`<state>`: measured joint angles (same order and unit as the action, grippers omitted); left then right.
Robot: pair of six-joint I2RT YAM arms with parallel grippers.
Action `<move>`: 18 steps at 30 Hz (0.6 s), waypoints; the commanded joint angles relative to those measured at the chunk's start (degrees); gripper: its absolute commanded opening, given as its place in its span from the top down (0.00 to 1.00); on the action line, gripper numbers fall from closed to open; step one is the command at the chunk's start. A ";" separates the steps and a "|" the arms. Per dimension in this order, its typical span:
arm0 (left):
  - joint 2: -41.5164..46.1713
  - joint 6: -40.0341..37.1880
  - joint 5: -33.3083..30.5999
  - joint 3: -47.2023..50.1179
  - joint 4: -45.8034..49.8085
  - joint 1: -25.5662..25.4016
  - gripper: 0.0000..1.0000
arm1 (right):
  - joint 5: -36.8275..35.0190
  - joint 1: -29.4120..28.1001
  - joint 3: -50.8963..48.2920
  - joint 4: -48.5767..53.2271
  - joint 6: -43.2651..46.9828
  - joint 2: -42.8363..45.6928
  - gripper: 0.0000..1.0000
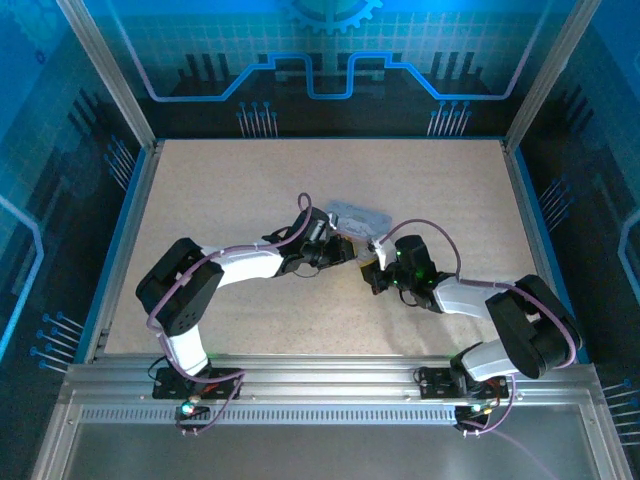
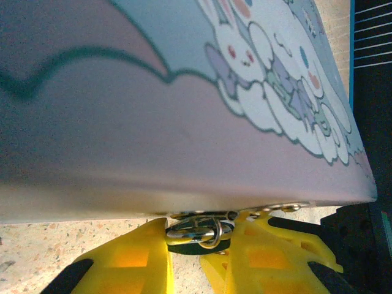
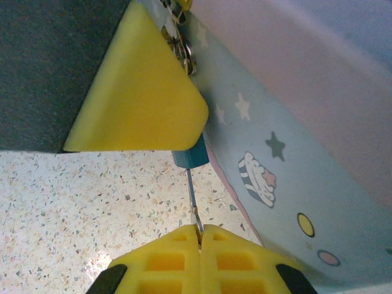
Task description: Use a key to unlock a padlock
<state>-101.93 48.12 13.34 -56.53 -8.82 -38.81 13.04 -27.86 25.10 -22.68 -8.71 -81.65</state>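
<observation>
Two robot arms meet at the middle of a speckled table [image 1: 220,200]. Their yellow-tipped grippers sit nose to nose at the near edge of a pale tin [image 1: 360,213] printed with cartoon rabbits.

The left gripper [image 2: 199,229] is closed to a narrow gap, with the padlock [image 2: 190,247] clamped between its two fingers. The padlock is a small dark body with shiny metal rings [image 2: 211,231] looped over it, sitting right at the fingertips. The tin's wall rises just beyond those fingertips, touching or nearly so (too close to tell which).

The right gripper [image 3: 199,231] has its fingers pressed fully together, pinching the end of the key [image 3: 192,196], a thin grey blade. The key sticks straight out from the fingertips. Its far end meets the underside of the padlock, which looks bluish from this side and is tucked beneath one yellow finger of the left gripper. Whether the blade is inside the keyhole or only at its mouth cannot be made out. The tin's starred side runs just to the right of these fingers, with bare table to their left.
</observation>
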 commanded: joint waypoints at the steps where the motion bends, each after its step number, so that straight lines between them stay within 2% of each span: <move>1: 2.11 0.40 0.51 -1.21 -0.39 -0.42 0.88 | 0.32 -0.80 -1.01 -1.34 0.59 0.61 1.00; 18: 2.17 0.51 0.59 -1.27 -0.32 -0.52 0.88 | -0.56 -0.80 -0.50 -4.74 -0.53 0.13 1.00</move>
<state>-101.93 48.14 13.32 -56.53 -8.82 -38.81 12.43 -27.88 24.43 -24.84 -8.97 -81.65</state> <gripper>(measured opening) 0.213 0.050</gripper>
